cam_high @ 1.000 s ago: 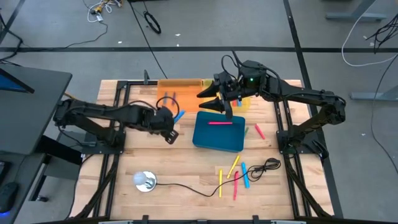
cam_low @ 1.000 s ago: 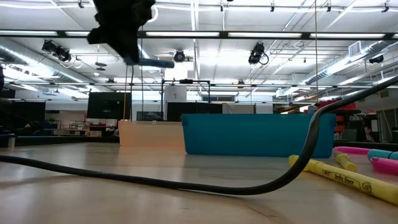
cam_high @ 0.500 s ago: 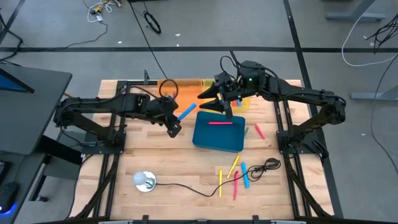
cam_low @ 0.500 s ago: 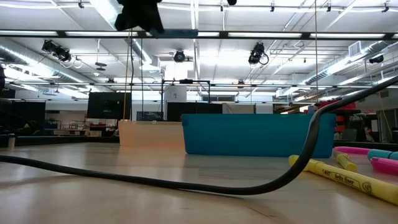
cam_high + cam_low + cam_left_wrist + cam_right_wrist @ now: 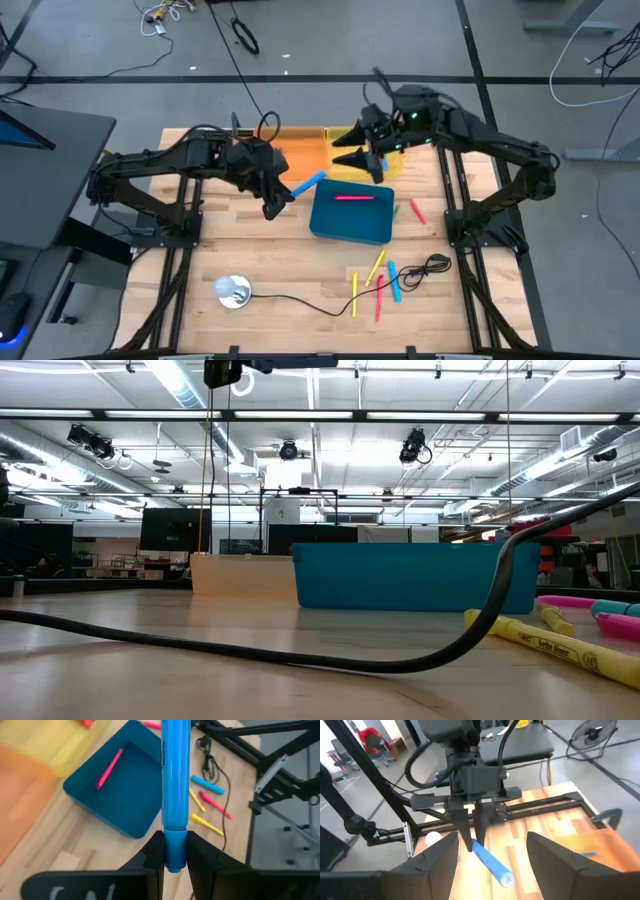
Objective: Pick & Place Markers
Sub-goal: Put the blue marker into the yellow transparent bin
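Note:
My left gripper [image 5: 277, 203] hangs above the table just left of the teal bin [image 5: 330, 228], shut on a blue marker [image 5: 308, 183] that points toward the bin. A pink marker [image 5: 354, 197] lies flat on the bin's floor. Several more markers [image 5: 378, 280] in yellow, blue and pink lie on the table near the bin's near right corner. A pink marker [image 5: 417, 211] and a green one [image 5: 397, 211] lie right of the bin. My right gripper [image 5: 342, 147] is open, raised over the bin's far edge and facing the left gripper [image 5: 475, 832]. My left gripper pinches the blue marker by its cap end [image 5: 175, 851] between its two fingers [image 5: 154, 857]. The marker lies along the fingers and juts forward past their tips, lifted clear of the table. In the high view it slants toward the teal bin's far left corner.
An orange bin [image 5: 300, 150] and a yellow one [image 5: 392, 150] stand at the far edge behind the teal bin. A black cable [image 5: 300, 298] runs along the near side from a round silver object [image 5: 233, 291] to the loose markers. Bare wood lies to the left.
My left gripper has risen steadily, carrying the blue marker up and a little toward the teal bin; in the low view it climbs nearly out of the top of the picture. My right gripper has drawn back slightly toward the far right, still open.

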Controlling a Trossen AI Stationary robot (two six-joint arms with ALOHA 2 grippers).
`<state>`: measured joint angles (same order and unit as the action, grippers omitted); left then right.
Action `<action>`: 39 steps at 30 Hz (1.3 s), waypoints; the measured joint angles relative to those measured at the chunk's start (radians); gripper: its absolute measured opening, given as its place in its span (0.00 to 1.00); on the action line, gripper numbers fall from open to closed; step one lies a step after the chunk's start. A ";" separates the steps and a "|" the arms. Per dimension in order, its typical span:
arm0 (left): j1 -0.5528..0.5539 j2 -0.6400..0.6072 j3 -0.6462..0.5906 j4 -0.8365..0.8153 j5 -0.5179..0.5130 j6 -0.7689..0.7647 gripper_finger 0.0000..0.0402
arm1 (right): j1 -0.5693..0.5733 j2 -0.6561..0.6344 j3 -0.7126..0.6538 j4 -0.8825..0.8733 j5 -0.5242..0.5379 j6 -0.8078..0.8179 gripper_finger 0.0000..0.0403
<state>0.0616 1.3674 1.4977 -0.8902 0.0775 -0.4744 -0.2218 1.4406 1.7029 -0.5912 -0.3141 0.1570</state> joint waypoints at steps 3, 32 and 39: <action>0.017 0.000 0.013 0.000 0.042 0.020 0.15 | -0.005 0.011 0.081 -0.102 0.001 -0.016 0.58; 0.069 0.000 0.016 -0.035 0.347 -0.109 0.15 | 0.186 0.173 0.179 -0.219 0.249 -0.362 0.58; 0.116 0.001 0.016 -0.020 0.479 -0.256 0.15 | 0.272 0.173 0.179 -0.237 0.405 -0.612 0.58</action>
<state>0.1781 1.3682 1.5139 -0.9106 0.5564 -0.7308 0.0497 1.6138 1.8816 -0.8285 0.0911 -0.4550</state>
